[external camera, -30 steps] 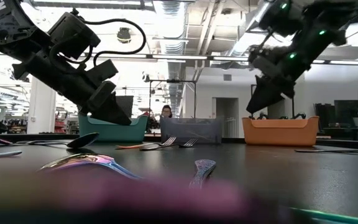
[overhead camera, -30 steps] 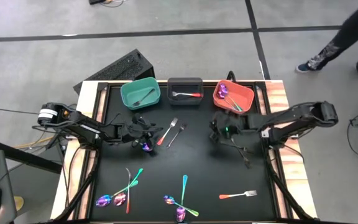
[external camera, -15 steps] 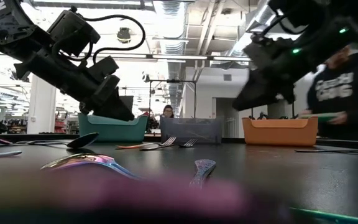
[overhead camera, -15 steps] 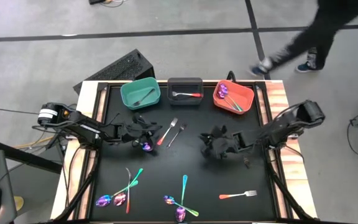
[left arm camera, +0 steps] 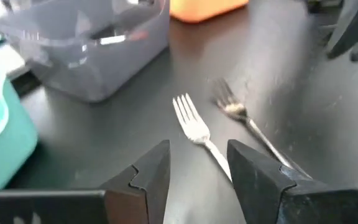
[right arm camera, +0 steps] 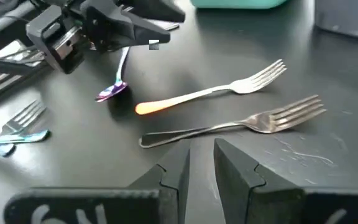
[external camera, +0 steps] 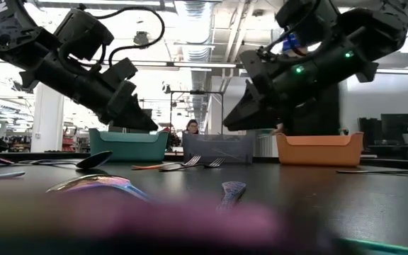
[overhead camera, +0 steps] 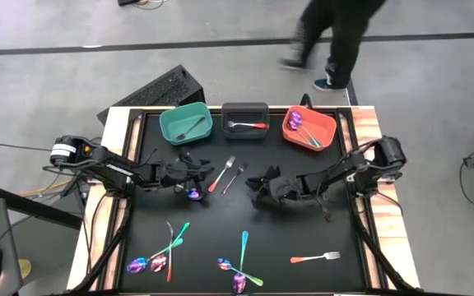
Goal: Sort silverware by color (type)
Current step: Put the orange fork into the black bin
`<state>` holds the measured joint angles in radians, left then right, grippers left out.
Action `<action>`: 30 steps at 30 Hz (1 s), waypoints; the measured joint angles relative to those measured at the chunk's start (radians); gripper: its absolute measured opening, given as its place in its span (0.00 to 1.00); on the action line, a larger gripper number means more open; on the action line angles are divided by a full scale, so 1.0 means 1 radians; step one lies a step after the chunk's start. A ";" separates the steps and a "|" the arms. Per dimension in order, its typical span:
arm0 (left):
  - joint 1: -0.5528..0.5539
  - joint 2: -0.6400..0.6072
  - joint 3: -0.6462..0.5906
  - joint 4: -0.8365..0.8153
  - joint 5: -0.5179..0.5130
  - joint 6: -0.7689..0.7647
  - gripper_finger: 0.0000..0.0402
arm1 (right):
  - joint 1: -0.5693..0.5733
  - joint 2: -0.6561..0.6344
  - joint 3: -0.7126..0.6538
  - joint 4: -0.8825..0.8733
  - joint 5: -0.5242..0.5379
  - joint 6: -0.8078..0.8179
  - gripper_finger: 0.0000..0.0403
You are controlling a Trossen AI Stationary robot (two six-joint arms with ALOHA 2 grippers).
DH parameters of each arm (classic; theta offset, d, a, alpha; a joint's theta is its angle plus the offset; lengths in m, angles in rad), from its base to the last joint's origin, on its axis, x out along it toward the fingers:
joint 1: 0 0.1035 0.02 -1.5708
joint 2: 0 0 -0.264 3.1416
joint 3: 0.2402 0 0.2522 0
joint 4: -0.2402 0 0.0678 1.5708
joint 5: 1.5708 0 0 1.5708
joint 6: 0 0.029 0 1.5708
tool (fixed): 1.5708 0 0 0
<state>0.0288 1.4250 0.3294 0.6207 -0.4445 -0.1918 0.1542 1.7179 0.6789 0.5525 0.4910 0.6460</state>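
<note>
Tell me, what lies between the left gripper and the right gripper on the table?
In the high view, two forks lie between the left gripper and right gripper: an orange-handled fork and an all-silver fork.

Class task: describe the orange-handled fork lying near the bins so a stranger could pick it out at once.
Find the dark grey bin at the table's far edge. Just in front lie two forks side by side; the orange-handled fork is the one nearer the left gripper, unlike its all-silver fork neighbour.

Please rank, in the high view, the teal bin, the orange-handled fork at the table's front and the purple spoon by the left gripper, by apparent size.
1. teal bin
2. orange-handled fork
3. purple spoon, partly hidden by the left gripper
</note>
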 joint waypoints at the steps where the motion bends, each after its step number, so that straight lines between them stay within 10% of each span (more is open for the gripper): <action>1: 0.004 0.000 0.001 0.013 0.017 0.015 0.38 | -0.004 0.000 0.002 -0.006 -0.010 0.000 0.23; 21: 0.079 0.000 0.001 0.218 0.046 0.025 0.39 | -0.008 -0.026 0.009 -0.089 -0.084 -0.154 0.23; 30: 0.079 0.060 0.000 0.230 0.038 0.015 0.39 | 0.087 -0.272 0.009 -0.434 0.235 -0.160 0.18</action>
<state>0.1074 1.4848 0.3297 0.8510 -0.4061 -0.1772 0.2410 1.4462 0.6880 0.1183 0.7264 0.4856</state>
